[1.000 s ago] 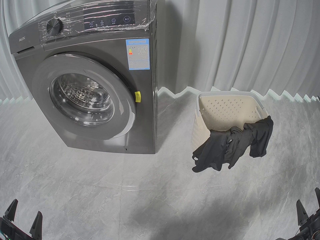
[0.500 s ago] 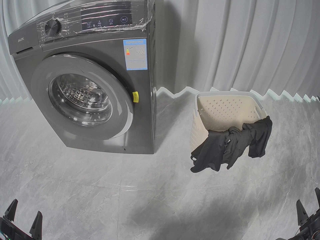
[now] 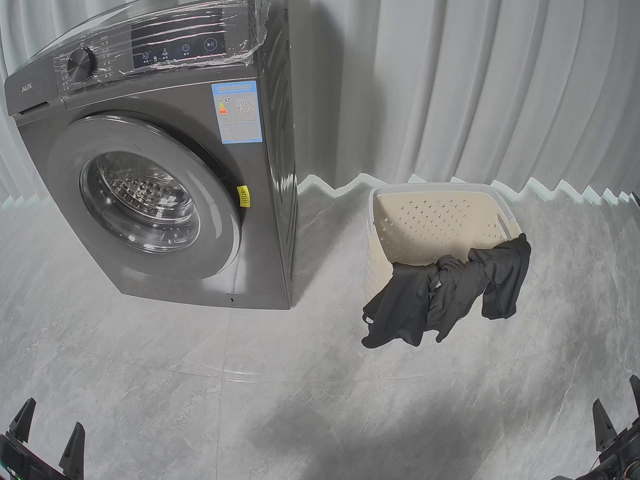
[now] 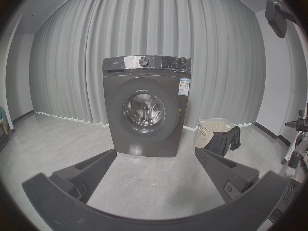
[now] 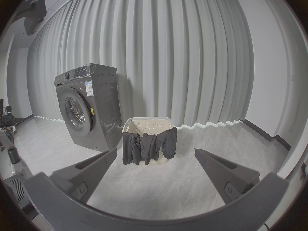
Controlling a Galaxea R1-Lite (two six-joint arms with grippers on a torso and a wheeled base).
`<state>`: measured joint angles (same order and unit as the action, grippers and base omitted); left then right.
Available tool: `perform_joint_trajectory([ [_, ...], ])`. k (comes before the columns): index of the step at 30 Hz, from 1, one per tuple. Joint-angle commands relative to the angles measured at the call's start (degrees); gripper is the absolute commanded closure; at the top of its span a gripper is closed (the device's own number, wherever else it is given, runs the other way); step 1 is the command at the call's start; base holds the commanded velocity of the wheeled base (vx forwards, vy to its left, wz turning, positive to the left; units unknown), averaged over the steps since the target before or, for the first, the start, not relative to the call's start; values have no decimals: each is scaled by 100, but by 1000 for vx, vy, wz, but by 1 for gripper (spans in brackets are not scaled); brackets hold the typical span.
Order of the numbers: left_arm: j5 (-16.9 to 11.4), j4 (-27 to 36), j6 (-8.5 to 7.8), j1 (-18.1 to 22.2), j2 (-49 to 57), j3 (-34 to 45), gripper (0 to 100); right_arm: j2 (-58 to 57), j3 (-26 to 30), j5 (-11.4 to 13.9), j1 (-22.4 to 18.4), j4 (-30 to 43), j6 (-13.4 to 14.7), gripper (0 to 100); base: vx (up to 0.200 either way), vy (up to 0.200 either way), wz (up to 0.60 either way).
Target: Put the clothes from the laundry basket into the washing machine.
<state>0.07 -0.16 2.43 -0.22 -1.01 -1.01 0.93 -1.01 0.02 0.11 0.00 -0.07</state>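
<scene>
**Facing washer and basket, both grippers empty**

The task looks to be at its opening step: no garment is lifted and nothing lies in the drum. The washer (image 3: 153, 188) stands at about 10 o'clock from the robot, and its round door (image 3: 143, 198) appears shut. The basket (image 3: 380, 198) sits on the floor at about 1 o'clock, just beside the washer's right flank but not touching it. The clothes (image 3: 447, 288), dark fabric, hang over the basket's near rim, partly spilling down its outer wall toward the floor.

The left gripper (image 3: 52, 418) is low at 7 o'clock and the right gripper (image 3: 617, 395) low at 5 o'clock. Both have their jaws spread wide with nothing between them, well apart from basket and washer.

The next move probably calls for closing in, then either opening the door or pinching the draped fabric at the rim. The right arm is the nearer one to the basket, the left to the door.

Count: one washer, one basket, two grippers. The clothes form one tangled bunch, and how many pieces are in it cannot be told.
</scene>
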Motion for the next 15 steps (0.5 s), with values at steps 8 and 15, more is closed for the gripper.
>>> perform_joint_trajectory([
  [8,1,-2,4,-4,92,92,0,-93,101,-2,7,0,7,0,0,0,0],
  [15,1,-2,4,4,92,92,0,-93,101,-2,7,0,7,0,0,-143,0],
])
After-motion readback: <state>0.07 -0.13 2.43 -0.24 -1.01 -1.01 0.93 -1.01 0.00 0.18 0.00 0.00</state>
